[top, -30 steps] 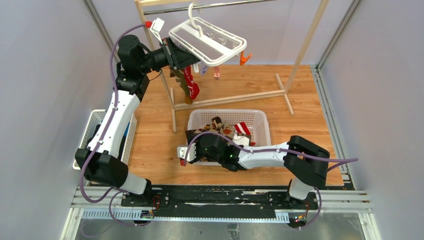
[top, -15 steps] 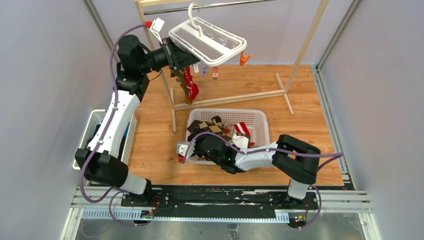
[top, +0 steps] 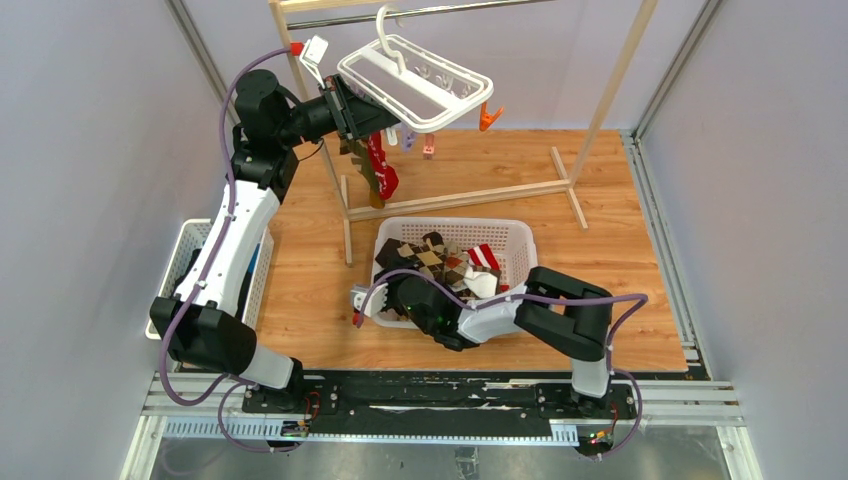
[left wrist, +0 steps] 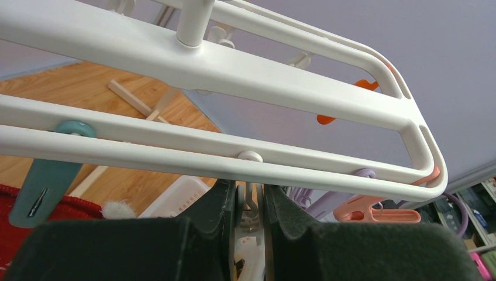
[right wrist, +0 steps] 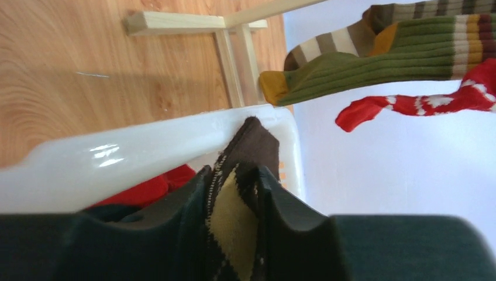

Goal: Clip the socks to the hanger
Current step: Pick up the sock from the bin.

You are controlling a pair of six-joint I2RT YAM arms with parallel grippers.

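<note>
The white hanger (top: 415,85) hangs by its hook from the rack's metal bar; its rails (left wrist: 234,70) fill the left wrist view. My left gripper (top: 350,112) (left wrist: 250,193) is shut on a small pale clip (left wrist: 251,213) under the near rail. A red sock (top: 381,168) and an olive-striped sock (top: 360,165) hang clipped below it, and both show in the right wrist view (right wrist: 421,105) (right wrist: 380,64). My right gripper (top: 398,292) (right wrist: 235,175) is shut on a brown-tan argyle sock (right wrist: 254,137) at the left side of the white basket (top: 520,240), which holds several more socks (top: 470,262).
The tall wooden rack (top: 600,110) stands behind the basket, and its foot bar (top: 460,200) runs along the floor. A second white basket (top: 185,250) with dark and blue cloth sits at the left. Teal (left wrist: 47,181), orange (left wrist: 345,99) and pink (left wrist: 380,213) clips dangle from the hanger.
My right arm has moved slightly toward the rack, with the argyle sock in its gripper at the basket's left side. The left arm and the hanger have not moved.
</note>
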